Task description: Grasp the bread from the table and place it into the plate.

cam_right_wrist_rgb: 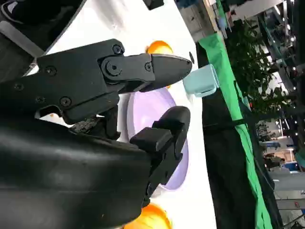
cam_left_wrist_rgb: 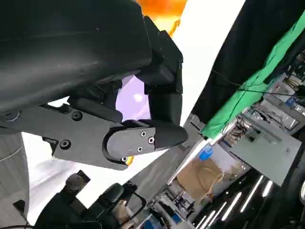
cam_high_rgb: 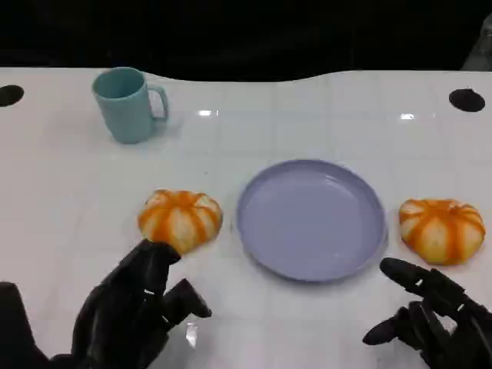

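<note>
Two orange-and-white striped bread buns lie on the white table. The left bun (cam_high_rgb: 180,219) sits just left of the lavender plate (cam_high_rgb: 310,218); the right bun (cam_high_rgb: 442,230) sits just right of it. My left hand (cam_high_rgb: 134,307) is at the lower left, fingers apart, its fingertips just below the left bun, holding nothing. My right hand (cam_high_rgb: 430,319) is at the lower right, fingers spread, below the right bun and apart from it. The right wrist view shows the plate (cam_right_wrist_rgb: 155,112), the far bun (cam_right_wrist_rgb: 159,47) and the near bun (cam_right_wrist_rgb: 152,218).
A teal mug (cam_high_rgb: 127,104) stands at the back left, also seen as a teal mug (cam_right_wrist_rgb: 202,80) in the right wrist view. Two dark round holes (cam_high_rgb: 466,99) mark the table's far corners. The table's far edge meets a dark background.
</note>
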Controlling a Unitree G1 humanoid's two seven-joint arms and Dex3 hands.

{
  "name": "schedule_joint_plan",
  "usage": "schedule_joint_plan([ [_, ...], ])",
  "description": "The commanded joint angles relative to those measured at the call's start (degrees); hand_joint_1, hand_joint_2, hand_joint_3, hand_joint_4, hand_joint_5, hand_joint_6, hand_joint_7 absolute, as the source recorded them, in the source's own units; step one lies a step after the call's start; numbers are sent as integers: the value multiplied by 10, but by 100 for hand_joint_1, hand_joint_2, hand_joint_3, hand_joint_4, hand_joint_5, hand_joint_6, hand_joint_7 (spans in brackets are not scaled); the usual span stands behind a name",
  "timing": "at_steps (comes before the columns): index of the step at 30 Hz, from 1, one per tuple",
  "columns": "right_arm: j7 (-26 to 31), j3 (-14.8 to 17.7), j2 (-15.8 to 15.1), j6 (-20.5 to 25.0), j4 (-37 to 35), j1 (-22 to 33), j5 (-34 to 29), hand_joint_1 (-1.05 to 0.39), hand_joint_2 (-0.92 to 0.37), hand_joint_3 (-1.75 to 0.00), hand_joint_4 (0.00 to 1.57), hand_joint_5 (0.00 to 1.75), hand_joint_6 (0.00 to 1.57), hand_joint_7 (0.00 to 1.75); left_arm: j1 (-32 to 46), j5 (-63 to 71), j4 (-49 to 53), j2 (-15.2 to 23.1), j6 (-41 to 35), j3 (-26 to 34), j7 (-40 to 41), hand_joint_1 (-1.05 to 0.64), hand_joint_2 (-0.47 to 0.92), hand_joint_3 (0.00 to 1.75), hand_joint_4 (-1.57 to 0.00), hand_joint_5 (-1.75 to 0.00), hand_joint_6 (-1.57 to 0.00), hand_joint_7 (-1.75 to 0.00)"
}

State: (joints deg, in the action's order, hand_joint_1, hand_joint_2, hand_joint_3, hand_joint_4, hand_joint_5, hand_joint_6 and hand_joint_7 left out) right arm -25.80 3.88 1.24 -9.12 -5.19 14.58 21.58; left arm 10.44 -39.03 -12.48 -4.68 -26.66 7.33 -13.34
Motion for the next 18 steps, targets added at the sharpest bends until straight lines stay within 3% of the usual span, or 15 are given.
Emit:
schedule_joint_plan([
  [1,0,5,-7,2,2,0,3,-75,-92,-33,71,111,92,42,-3,5,3,7,2,3,2,-52,92,43,-73,-175,-58,-169],
  [18,0,6,-4,-1,0,0,3,-75,-92,-32,72,110,92,40,-4,2,4,7,0,5,2,-52,92,42,-74,-175,-62,-162],
])
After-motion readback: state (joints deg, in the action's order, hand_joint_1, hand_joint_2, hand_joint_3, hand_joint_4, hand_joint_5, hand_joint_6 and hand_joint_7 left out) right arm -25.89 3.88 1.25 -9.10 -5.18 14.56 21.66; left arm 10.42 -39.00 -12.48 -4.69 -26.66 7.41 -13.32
